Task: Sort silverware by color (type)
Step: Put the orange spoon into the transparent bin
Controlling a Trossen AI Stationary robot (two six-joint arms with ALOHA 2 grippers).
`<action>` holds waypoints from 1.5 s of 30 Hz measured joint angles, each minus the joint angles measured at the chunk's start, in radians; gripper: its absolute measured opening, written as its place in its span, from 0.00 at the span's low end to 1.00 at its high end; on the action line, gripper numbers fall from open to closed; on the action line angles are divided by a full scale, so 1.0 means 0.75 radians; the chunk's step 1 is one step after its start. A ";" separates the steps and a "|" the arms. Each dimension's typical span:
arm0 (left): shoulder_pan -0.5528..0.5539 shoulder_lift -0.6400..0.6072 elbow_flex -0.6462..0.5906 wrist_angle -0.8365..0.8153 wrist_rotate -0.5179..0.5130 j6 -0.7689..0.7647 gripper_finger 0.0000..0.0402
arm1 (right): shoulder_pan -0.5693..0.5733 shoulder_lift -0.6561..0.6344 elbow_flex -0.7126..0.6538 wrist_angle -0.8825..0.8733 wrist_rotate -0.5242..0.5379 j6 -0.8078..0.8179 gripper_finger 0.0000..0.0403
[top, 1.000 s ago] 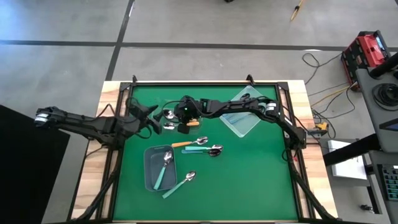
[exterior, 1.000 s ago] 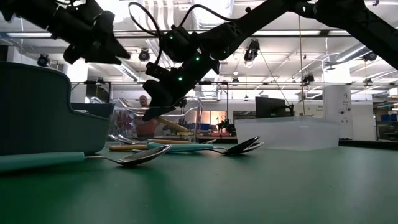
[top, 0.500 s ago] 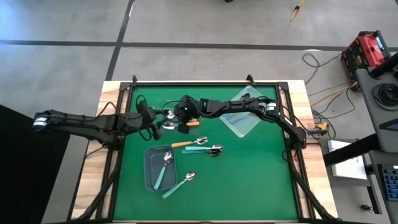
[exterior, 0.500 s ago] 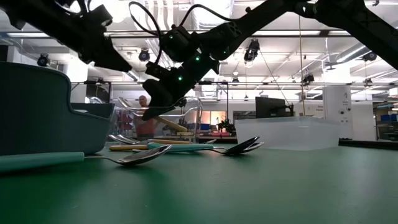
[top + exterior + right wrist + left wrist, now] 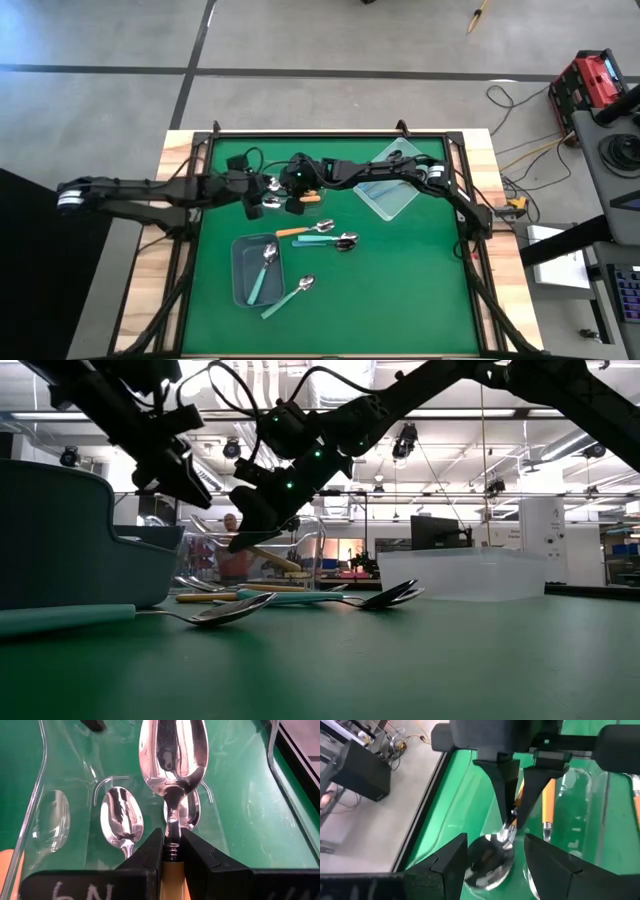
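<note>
near the table's far edge, over the clear bin [image 5: 40, 795] | right gripper [image 5: 171, 851] pinching an orange-handled spoon [image 5: 172, 750] | left gripper [image 5: 492, 857] spread around its bowl | other spoons [image 5: 318, 229] mid-table

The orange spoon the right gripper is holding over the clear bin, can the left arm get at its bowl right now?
Probably yes. The left gripper is open, its fingers flanking the bowl of the orange spoon held by the right gripper above the clear bin; nothing sits between them.
</note>
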 joint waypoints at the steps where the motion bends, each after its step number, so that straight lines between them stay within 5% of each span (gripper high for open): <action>1: 0.000 0.017 0.000 0.017 -0.005 0.007 0.44 | 0.000 0.000 0.000 0.000 0.000 0.000 0.10; 18: 0.040 0.331 0.103 -0.009 -0.110 0.084 0.64 | 0.000 -0.001 0.001 -0.003 0.000 -0.012 0.10; 33: 0.058 0.427 0.114 0.001 -0.105 0.089 0.63 | -0.002 -0.010 0.001 -0.005 -0.009 -0.031 0.10; 45: 0.060 0.435 0.114 0.006 -0.101 0.090 0.49 | 0.000 -0.010 0.001 -0.009 -0.010 -0.044 0.10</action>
